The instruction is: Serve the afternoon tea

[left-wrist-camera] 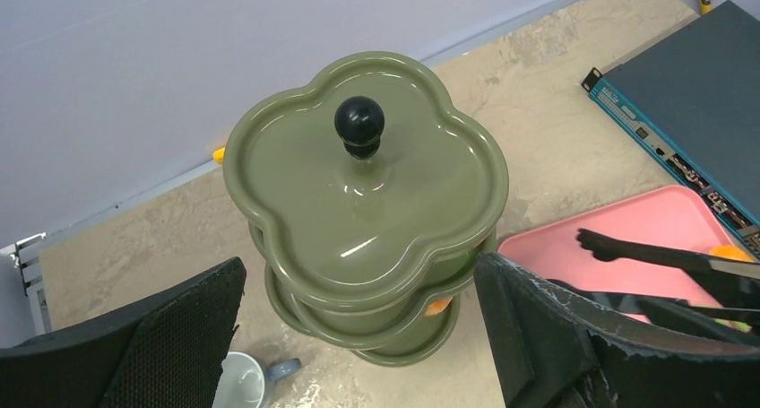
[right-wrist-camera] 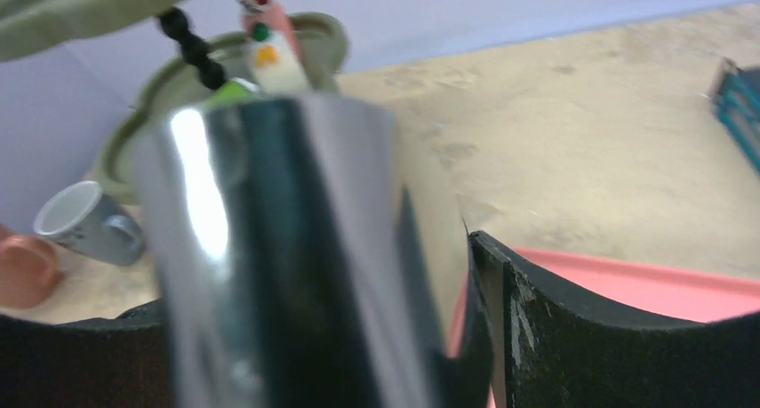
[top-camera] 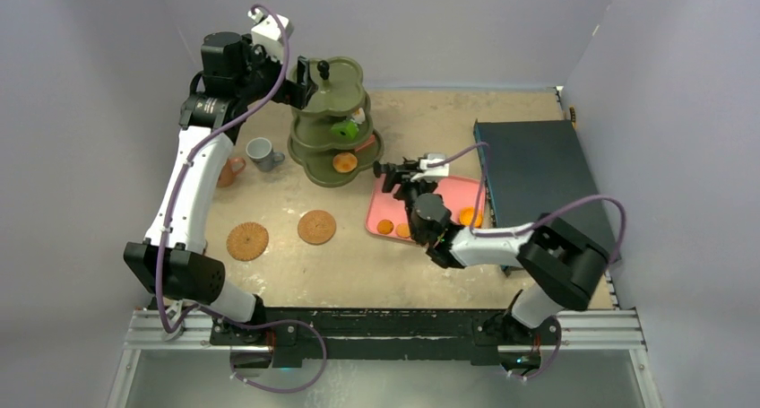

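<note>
Right gripper [top-camera: 414, 189] pinches black tongs [top-camera: 394, 169] above the pink tray [top-camera: 448, 193], where orange pastries [top-camera: 384, 227] lie, apparently mid-transfer to the olive three-tier stand [top-camera: 333, 121]; left gripper [top-camera: 305, 78] hovers over the stand, fingers spread wide; next the tongs probably must lower and squeeze one pastry

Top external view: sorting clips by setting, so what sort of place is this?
Probably a robot lab bench, not a tearoom: plain screen walls, arms bolted to a metal rail, a dark rack-style box.

Mottled beige worktop [top-camera: 421, 130], olive three-tier stand [top-camera: 339, 85] at back, grey-blue cup [top-camera: 262, 152] and terracotta cup [top-camera: 230, 169] to its left, brown left coaster [top-camera: 247, 240] and right coaster [top-camera: 316, 227] nearer front, pink tray [top-camera: 459, 191] just beside dark flat box [top-camera: 538, 170] on the right
</note>
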